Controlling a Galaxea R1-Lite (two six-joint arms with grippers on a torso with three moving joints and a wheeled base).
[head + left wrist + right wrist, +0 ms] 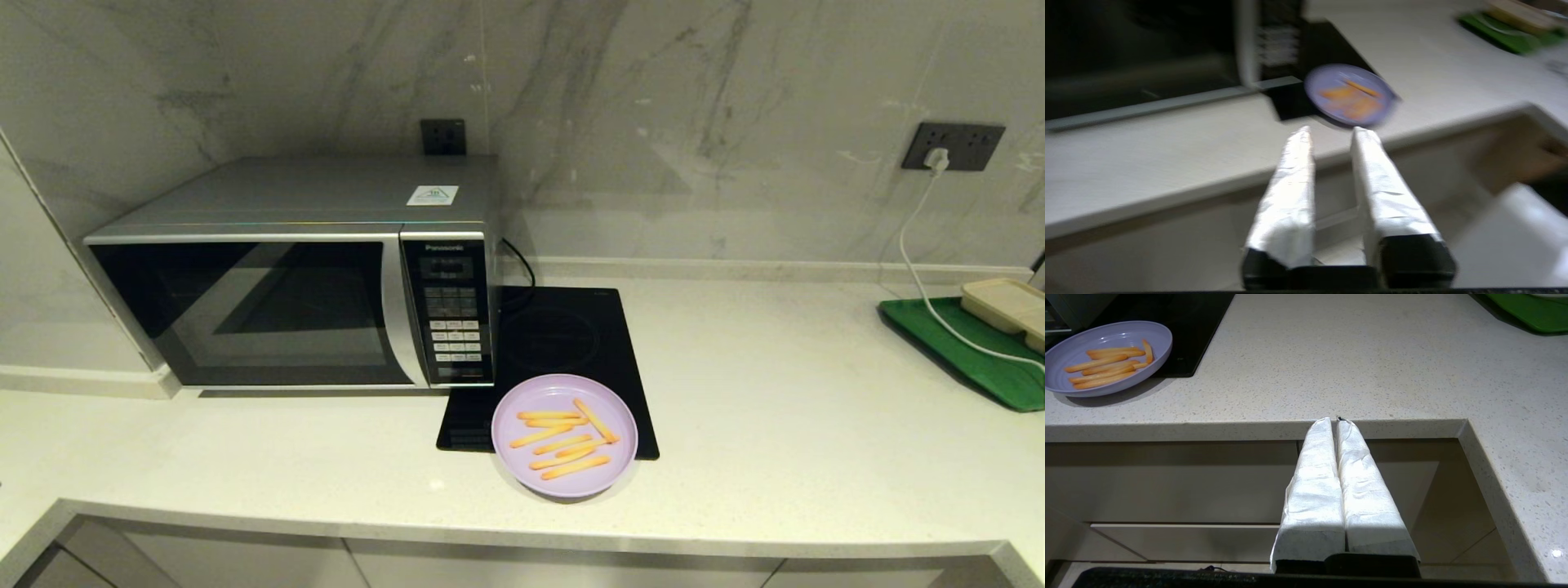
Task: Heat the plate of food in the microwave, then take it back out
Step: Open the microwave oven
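Lilac plastic, the plate of food rests partly on the black induction hob, just ahead of our left gripper, whose fingers stand slightly apart with nothing between them. Beyond that gripper and to one side stands the microwave, door closed. Our right gripper hangs below the counter edge, fingers pressed together, the plate well off to its side.

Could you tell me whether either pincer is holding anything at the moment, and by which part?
Nothing is held. The left pincer is open and empty near the counter edge; the right pincer is shut on nothing. The plate of fries lies untouched.
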